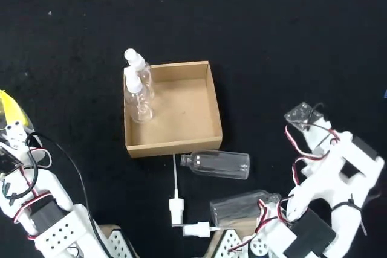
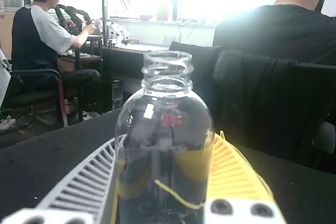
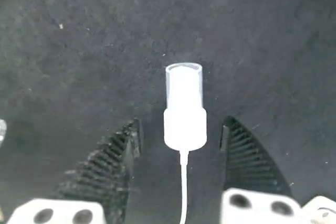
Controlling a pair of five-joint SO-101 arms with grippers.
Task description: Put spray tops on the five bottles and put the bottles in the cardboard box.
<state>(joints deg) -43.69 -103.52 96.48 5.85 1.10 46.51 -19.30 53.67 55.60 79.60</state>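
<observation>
My left gripper (image 2: pixel 168 142) is shut on a clear uncapped bottle (image 2: pixel 165 103), which stands upright between its white and yellow fingers (image 2: pixel 231 171); the yellow finger (image 1: pixel 8 110) shows at the table's left edge. My right gripper (image 3: pixel 181 123) hangs open over a white spray top (image 3: pixel 184 114) lying on the black cloth, one finger on either side of it. Two capped bottles (image 1: pixel 138 86) stand in the left part of the cardboard box (image 1: pixel 205 131). Two uncapped bottles lie in front of the box, one near it (image 1: pixel 216 164) and one closer to the table's front (image 1: pixel 240 208).
Two loose spray tops lie near the front edge, one (image 1: pixel 176 208) with its tube pointing at the box, the other (image 1: pixel 197 229) beside it. The right arm's white body (image 1: pixel 338 179) rises at the front right. Black cloth (image 1: pixel 290 46) covers the table.
</observation>
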